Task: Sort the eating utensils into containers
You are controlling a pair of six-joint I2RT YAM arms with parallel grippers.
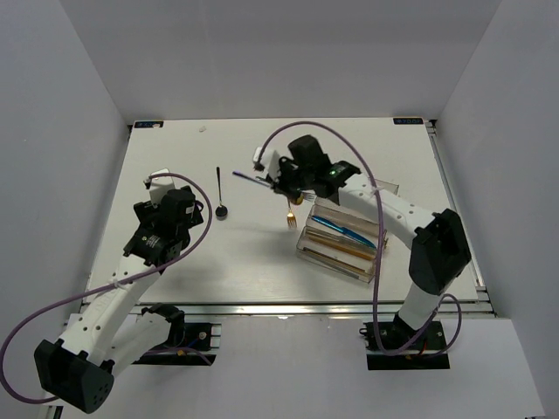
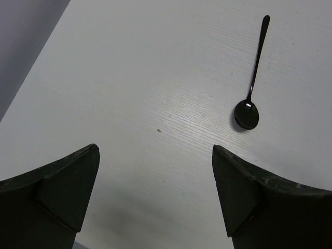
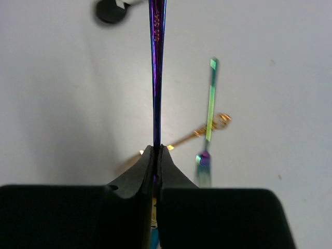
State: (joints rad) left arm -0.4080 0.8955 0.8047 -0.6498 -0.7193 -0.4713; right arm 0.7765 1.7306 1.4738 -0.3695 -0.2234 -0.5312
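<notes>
My right gripper (image 1: 279,182) (image 3: 156,150) is shut on the purple handle of the gold-bowled spoon (image 3: 156,78) and holds it above the table, left of the tray. The handle (image 1: 249,179) sticks out to the left. Below it lie a gold fork (image 1: 291,218) (image 3: 207,129) and a blurred iridescent fork (image 3: 210,98). The clear organizer tray (image 1: 307,247) holds a blue knife (image 1: 345,230) and several wooden and dark pieces. A black spoon (image 1: 219,196) (image 2: 251,93) lies on the table ahead and right of my left gripper (image 1: 179,202) (image 2: 155,171), which is open and empty above bare table.
White walls close in the table on the left, back and right. The table's metal front rail (image 1: 306,307) runs between the two arm bases. My right arm's purple cable (image 1: 371,188) arches over the tray.
</notes>
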